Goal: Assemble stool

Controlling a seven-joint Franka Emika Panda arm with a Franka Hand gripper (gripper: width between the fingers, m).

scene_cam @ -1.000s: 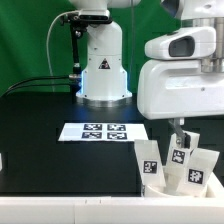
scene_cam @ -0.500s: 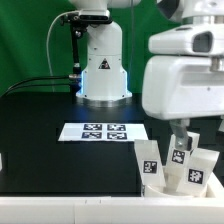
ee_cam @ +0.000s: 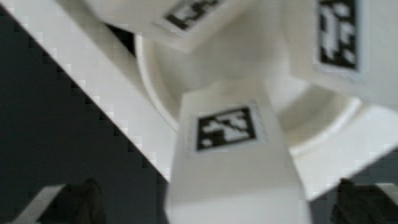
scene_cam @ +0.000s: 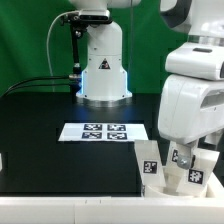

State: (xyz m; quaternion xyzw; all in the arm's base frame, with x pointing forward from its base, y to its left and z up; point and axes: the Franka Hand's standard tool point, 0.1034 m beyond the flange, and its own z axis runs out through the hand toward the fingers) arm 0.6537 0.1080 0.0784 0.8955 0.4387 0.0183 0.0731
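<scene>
The stool's white parts sit at the exterior view's lower right. Several chunky tagged legs (scene_cam: pixel 150 162) stand on the round seat (scene_cam: pixel 163 192). My gripper (scene_cam: pixel 184 151) hangs low over them and is partly hidden by the wrist housing. In the wrist view, one leg (ee_cam: pixel 228 130) with a square tag runs between my two dark fingers (ee_cam: pixel 64 203). The gripper (ee_cam: pixel 214 208) is open, with a gap on each side of the leg. The seat's curved rim (ee_cam: pixel 153 84) and another tagged leg (ee_cam: pixel 334 30) show beyond.
The marker board (scene_cam: pixel 103 131) lies on the black table in front of the robot base (scene_cam: pixel 103 70). A white ledge (scene_cam: pixel 70 208) runs along the table's near edge. Black cables (scene_cam: pixel 35 82) trail at the exterior view's left.
The arm's wrist has dropped and swung over the legs. The gripper now sits lower, around one leg. The stool parts have not moved.
</scene>
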